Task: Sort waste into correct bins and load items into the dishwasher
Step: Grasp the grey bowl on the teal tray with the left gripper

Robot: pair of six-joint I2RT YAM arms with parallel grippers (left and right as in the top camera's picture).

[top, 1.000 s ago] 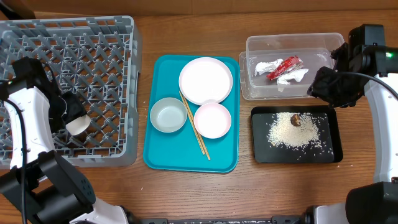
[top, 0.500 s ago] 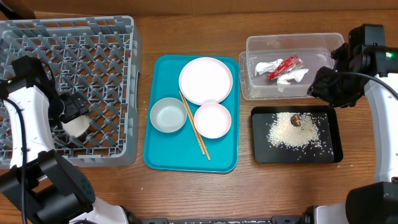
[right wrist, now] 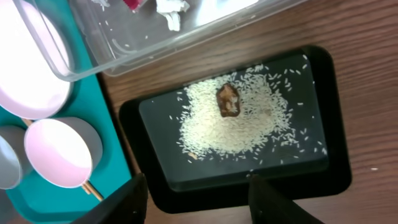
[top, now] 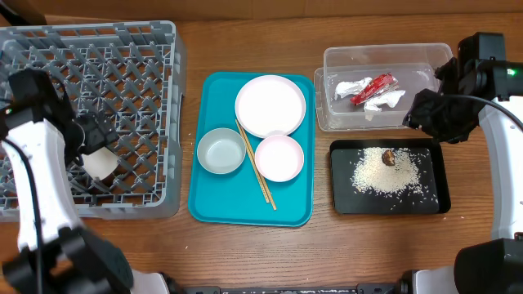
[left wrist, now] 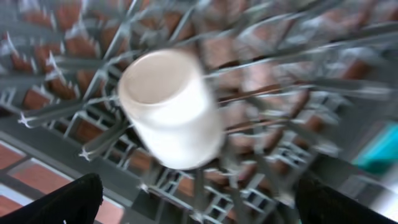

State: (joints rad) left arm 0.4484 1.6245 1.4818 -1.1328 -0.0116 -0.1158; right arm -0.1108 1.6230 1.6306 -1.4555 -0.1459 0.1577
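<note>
Rice (top: 384, 173) in black tray, wrapper (top: 374, 86) in clear tub, cup (left wrist: 171, 109) in rack (top: 122, 49); L claw (left wrist: 199, 202) spread wide, R claw (right wrist: 196, 199) parted, empty (plate (top: 270, 104), bowls (top: 279, 158), chopsticks (top: 255, 167) left on tray (top: 214, 94)).

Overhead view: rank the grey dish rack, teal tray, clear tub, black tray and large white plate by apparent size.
1. grey dish rack
2. teal tray
3. clear tub and black tray: too close to rank, and the tub's raised rim sits nearer the camera
4. large white plate
</note>
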